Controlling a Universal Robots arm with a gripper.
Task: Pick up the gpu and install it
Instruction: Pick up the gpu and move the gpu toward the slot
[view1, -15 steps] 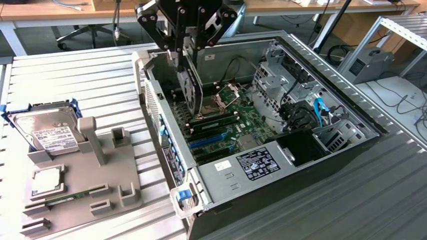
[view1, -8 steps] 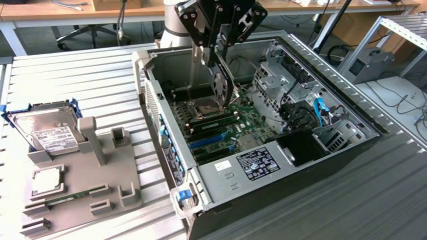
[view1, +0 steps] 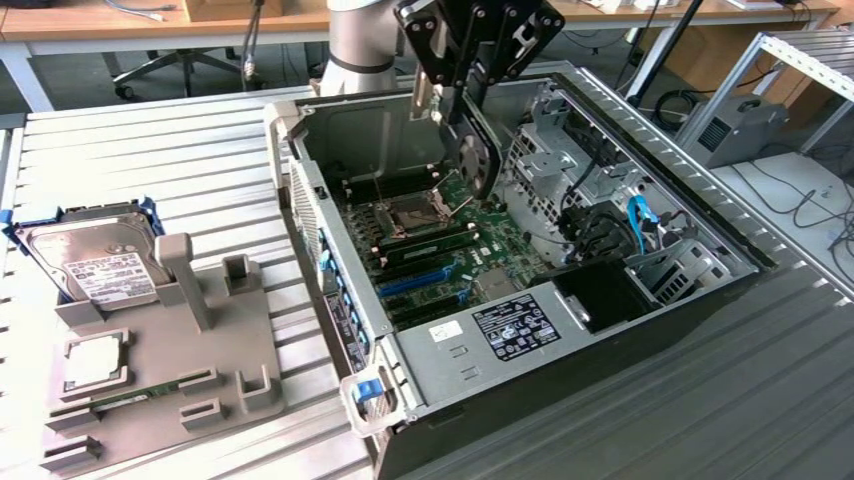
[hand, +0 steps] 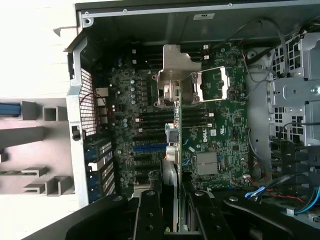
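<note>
The black gripper (view1: 465, 90) hangs over a big open computer case (view1: 304, 200) that lies on its side on a metal table (view1: 160, 160). The gripper has its two fingers (hand: 149, 215) closed partway, pinching the gpu (view1: 470, 160) between them. The gpu is a thin green card with a round black fan on one face and a shiny silver end piece. It hangs straight down on its edge from the gripper, up in the air above the green motherboard (view1: 441, 240) inside the case. Its low end dips down past the top rim of the case. I cannot tell if it touches the board. In the wrist view, the gpu (hand: 171, 135) looks like a thin line running out from between the fingers, and its silver end piece sits over the middle of the motherboard (hand: 220, 125). Some blue slots (view1: 420, 280) lie on the board near the card. On the exterior view's left, close beside the case, a grey holder (view1: 174, 350) sits on the table. A silver hard drive (view1: 91, 262) with a white label leans at the far end of it.
</note>
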